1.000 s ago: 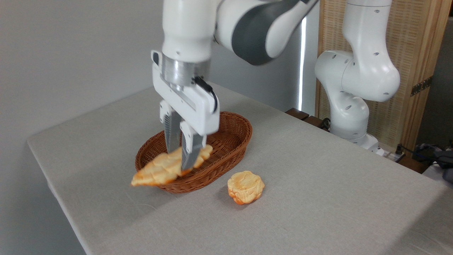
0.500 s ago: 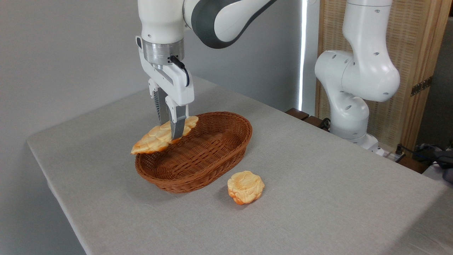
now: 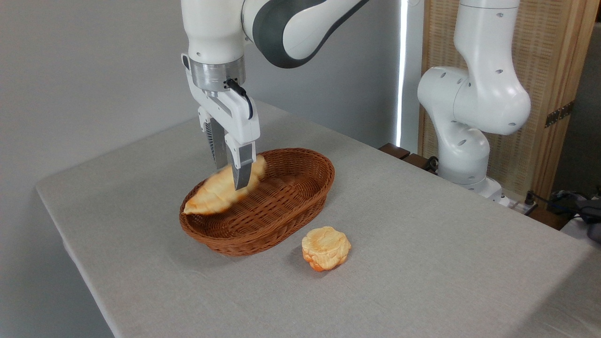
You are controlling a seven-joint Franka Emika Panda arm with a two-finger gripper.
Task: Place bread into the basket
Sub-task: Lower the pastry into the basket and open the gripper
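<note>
One gripper [image 3: 231, 176] on my arm hangs fingers-down, letting go of the bread [image 3: 220, 191]. That blurred loaf tilts over the basket [image 3: 281, 206], its low tip at the left rim. Right of the basket, a bun [image 3: 326, 248] sits on the table [image 3: 422, 263].

The left half of the basket [image 3: 281, 206] is taken up by the bread [image 3: 220, 191], which is blurred and tilted, its tip at the rim toward 9 o'clock, and by the end effector [image 3: 229, 176] over it. The basket's right half is seen bare and can be entered from above. A small round bun [image 3: 326, 248] stands at 5 o'clock of the basket, just beside it. The bench [image 3: 422, 234] toward 3 o'clock is unobstructed up to the arm's base [image 3: 462, 159].
</note>
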